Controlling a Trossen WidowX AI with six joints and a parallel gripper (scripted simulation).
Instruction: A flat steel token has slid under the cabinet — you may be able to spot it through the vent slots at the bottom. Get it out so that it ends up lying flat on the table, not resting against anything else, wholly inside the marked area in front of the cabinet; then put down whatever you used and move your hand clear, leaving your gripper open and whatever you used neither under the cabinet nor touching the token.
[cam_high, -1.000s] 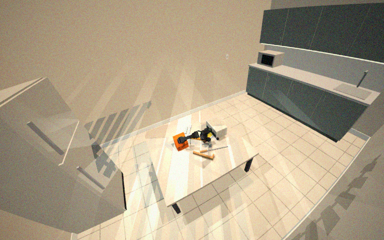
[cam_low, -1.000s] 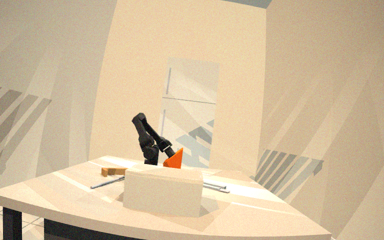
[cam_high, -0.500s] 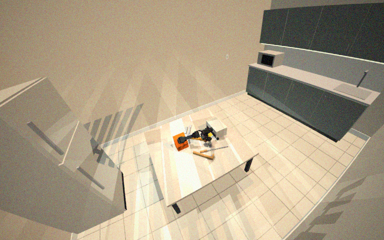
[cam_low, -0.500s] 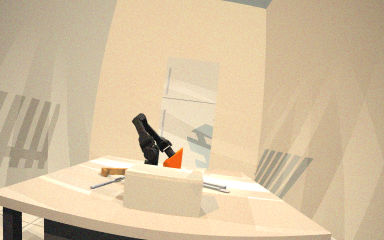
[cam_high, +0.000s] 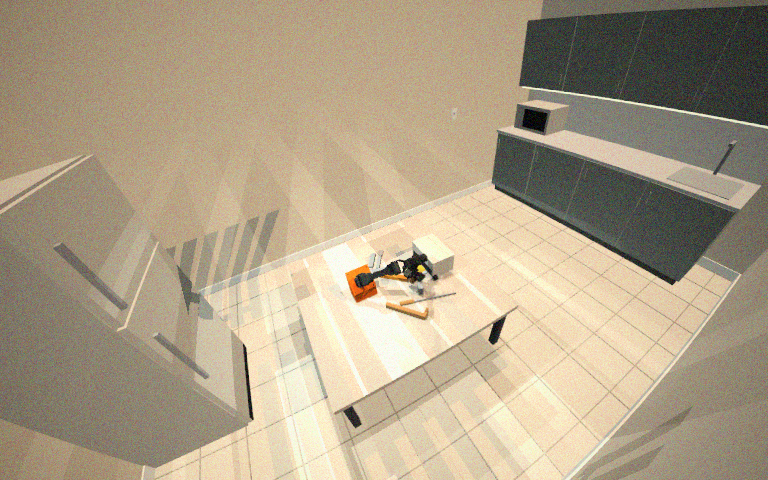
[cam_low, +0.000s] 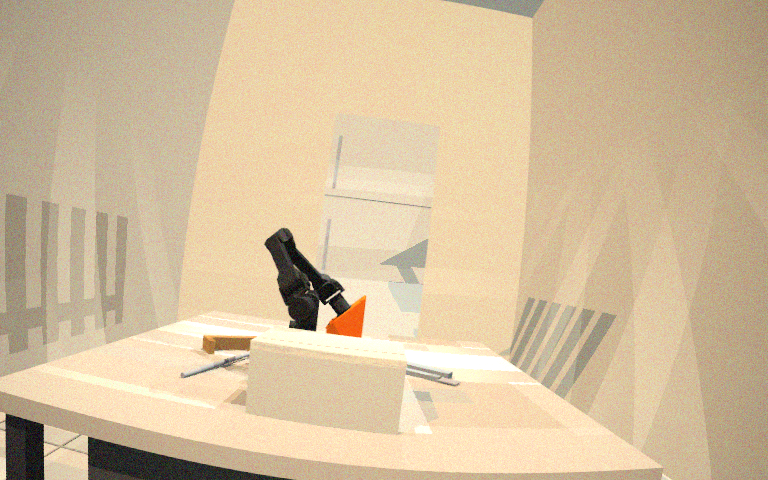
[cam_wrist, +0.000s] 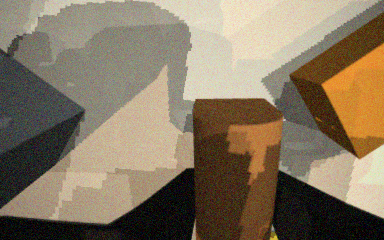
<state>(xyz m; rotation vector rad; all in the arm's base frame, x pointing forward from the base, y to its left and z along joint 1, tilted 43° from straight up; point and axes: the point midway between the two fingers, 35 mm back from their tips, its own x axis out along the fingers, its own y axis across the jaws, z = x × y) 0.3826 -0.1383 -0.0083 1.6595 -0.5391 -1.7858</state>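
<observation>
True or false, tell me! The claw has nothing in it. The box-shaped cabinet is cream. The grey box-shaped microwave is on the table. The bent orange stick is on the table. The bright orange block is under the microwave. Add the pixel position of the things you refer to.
1. The claw (cam_high: 413, 277) (cam_wrist: 230, 177) has nothing in it: false, it grips a brown bar (cam_high: 394, 277) (cam_wrist: 237, 175).
2. The cabinet (cam_high: 431, 245) (cam_low: 325, 384) is cream: true.
3. The microwave (cam_high: 543, 117) is on the table (cam_high: 396, 345) (cam_low: 141, 384): false, it's on the counter (cam_high: 623, 161).
4. The bent stick (cam_high: 405, 310) (cam_low: 228, 343) is on the table: true.
5. The orange block (cam_high: 362, 293) (cam_low: 351, 320) is under the microwave: false, it's on the table.
</observation>
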